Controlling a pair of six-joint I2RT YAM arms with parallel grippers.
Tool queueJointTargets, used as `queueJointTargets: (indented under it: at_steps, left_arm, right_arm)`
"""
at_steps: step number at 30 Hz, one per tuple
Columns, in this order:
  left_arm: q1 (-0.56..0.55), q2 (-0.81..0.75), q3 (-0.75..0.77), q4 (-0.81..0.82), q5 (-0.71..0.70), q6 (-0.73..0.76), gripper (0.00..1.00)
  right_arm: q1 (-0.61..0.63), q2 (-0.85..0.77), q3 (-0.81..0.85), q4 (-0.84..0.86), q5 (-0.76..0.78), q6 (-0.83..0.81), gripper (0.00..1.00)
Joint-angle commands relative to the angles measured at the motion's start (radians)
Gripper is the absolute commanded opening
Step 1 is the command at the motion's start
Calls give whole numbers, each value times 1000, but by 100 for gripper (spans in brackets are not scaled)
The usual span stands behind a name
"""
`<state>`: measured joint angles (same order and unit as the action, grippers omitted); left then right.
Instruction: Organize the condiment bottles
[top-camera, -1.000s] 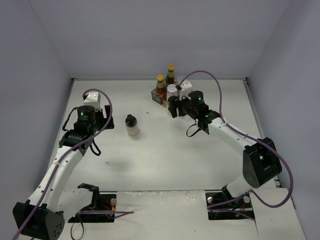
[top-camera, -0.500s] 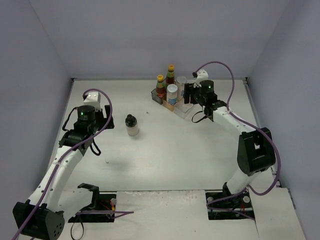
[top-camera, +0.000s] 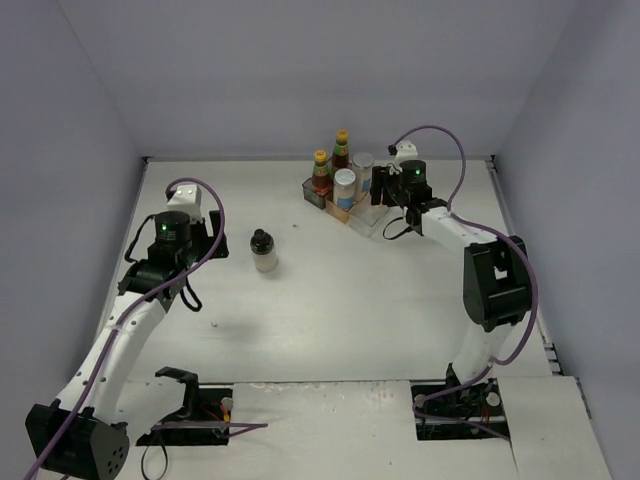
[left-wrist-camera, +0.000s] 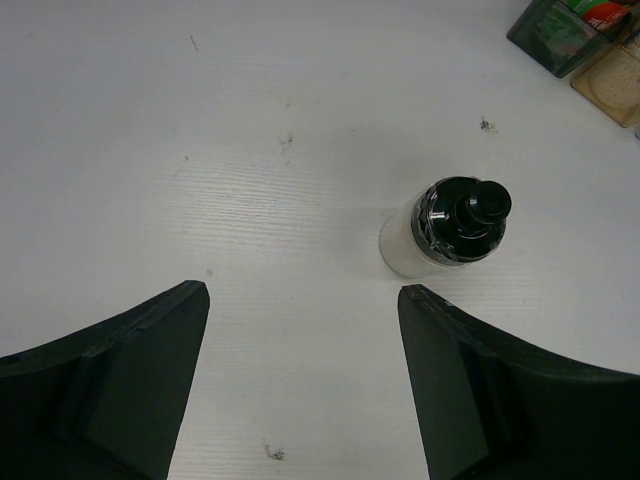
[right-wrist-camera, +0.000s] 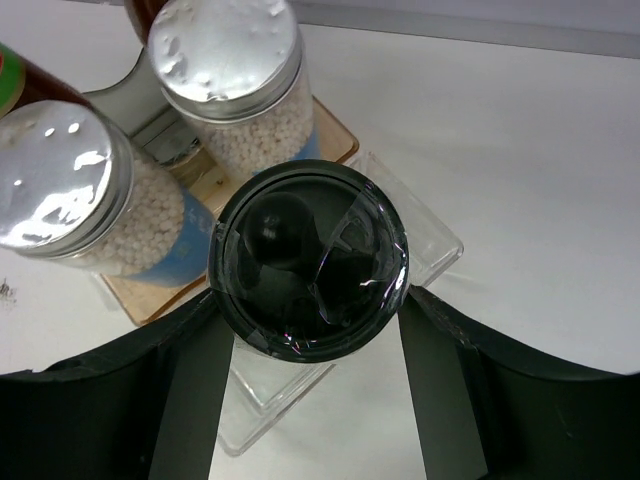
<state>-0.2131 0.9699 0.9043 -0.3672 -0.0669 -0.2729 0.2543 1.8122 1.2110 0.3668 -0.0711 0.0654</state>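
My right gripper (right-wrist-camera: 310, 300) is shut on a black-topped jar (right-wrist-camera: 310, 255) and holds it over the clear end step of the rack (right-wrist-camera: 425, 240). Two silver-lidded shakers (right-wrist-camera: 225, 60) (right-wrist-camera: 65, 185) stand on the rack just beside it. In the top view the right gripper (top-camera: 384, 192) is at the rack's right end, with the two sauce bottles (top-camera: 321, 170) (top-camera: 342, 148) at its left end. The second black-topped jar (top-camera: 263, 250) stands alone on the table. My left gripper (left-wrist-camera: 305, 390) is open and empty, and that jar (left-wrist-camera: 455, 225) is ahead of its right finger.
The rack (top-camera: 372, 222) sits at the back centre of the white table, close to the back wall. Grey walls enclose the table on three sides. A corner of the rack (left-wrist-camera: 550, 35) shows at the top right of the left wrist view.
My right arm has swung back and to the right with the black-topped jar, from in front of the shakers to the rack's right end. The left arm has not moved.
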Motion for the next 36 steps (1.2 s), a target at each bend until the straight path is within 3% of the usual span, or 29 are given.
queueJointTargets:
  at_steps: [1,17,20,24,26,27,29,33,36]
  left_arm:
    - [6,6,31,40,10,0,77]
    - [6,13,34,40,15,0,77]
    - [6,15,33,39,15,0,77]
    - [7,15,34,39,18,-2,77]
    - [6,15,34,40,21,0,77]
    - [6,15,33,40,21,-2,77]
    - [7,13,33,40,21,-2,77]
    - [6,10,34,40,19,-2,77]
    - [6,6,33,42,18,-2,77]
  right_arm:
    - [-26,4,71,158,5,10,0]
    - [-46,107,59,247,30,30,0]
    - [-46,104,47,259,42,33,14]
    - [-44,95,41,256,48,28,49]
    - [-46,82,39,247,44,21,62]
    - [-46,76,33,247,40,14,75]
    - [-44,55,27,248,33,11,87]
    - [-44,13,22,228,30,4,99]
    - [-43,-43,2,221,22,2,100]
